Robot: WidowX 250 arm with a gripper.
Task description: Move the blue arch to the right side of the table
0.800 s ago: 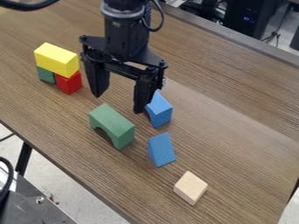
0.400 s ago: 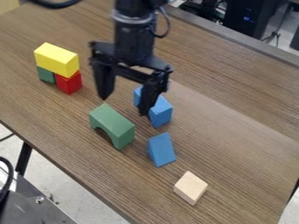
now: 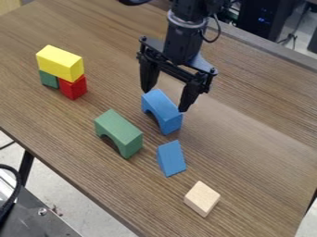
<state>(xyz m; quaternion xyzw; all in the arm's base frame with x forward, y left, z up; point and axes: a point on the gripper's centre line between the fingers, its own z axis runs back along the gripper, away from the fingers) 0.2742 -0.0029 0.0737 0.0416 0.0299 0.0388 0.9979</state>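
Bench [image 3: 248,152], 1, brown wood grain, carrying the lot.
Gripper [image 3: 165,101], 1, black: released, 2 fingers spread, at the blue arch's 12 o'clock, gripping nothing.
Blue arch [image 3: 164,109], 1: near mid-bench, standing on its 2 feet.
Green arch [image 3: 121,132], 1: at the blue arch's 8 o'clock, apart.
Yellow block [image 3: 60,62], 1: at its 10 o'clock, atop 2 smaller blocks, red [image 3: 73,87] and green [image 3: 48,79].
Blue wedge [image 3: 171,159], 1: at its 6 o'clock.
Pale wood block [image 3: 202,199], 1: at its 5 o'clock.
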